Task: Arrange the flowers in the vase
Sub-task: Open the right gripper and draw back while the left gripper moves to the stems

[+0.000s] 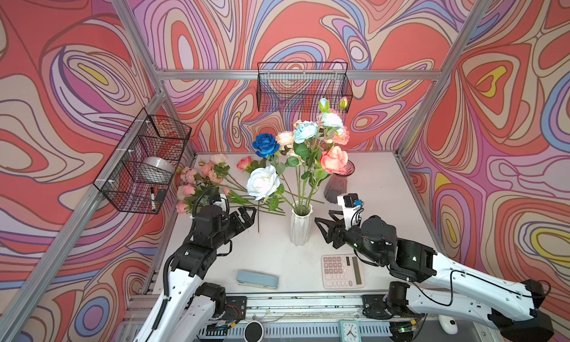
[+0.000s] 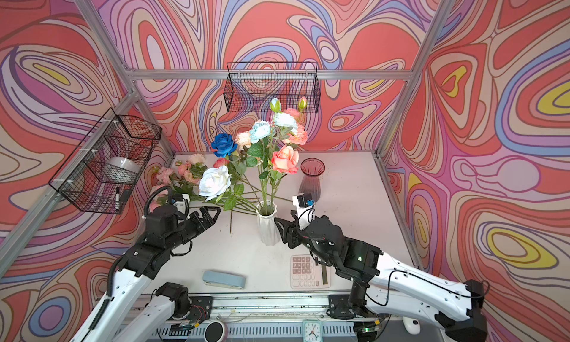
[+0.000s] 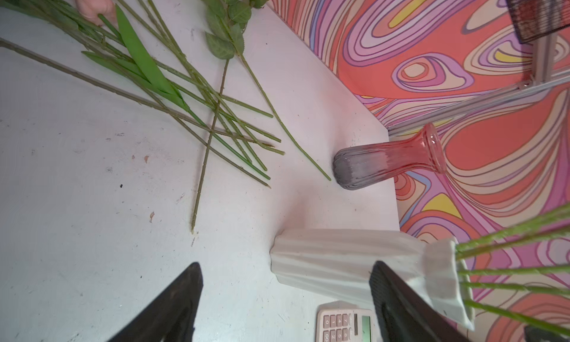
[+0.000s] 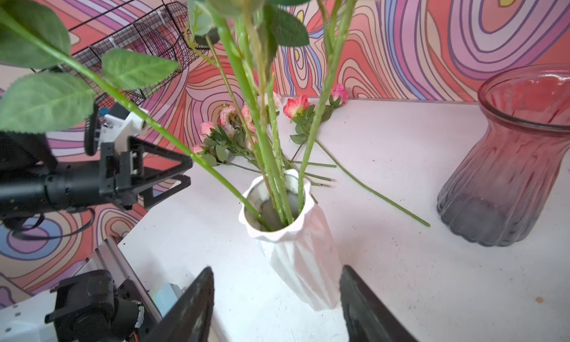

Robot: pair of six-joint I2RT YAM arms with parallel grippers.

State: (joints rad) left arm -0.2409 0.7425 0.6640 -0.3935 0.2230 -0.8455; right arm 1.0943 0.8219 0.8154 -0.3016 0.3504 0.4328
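Between left gripper (image 1: 251, 217) and right gripper (image 1: 322, 223), flowers (image 1: 334, 160) in vase (image 1: 300, 229), fingers (image 4: 191, 303) parted.

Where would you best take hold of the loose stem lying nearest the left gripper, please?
I'd grip its bare lower length, near the cut end, from straight above with jaws across it: there the loose stem lies flat on the table, clear of the crossing stems.

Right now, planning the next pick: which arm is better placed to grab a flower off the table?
Left, likely: the left gripper stands open beside the loose stems; the right gripper sits beyond the white vase.
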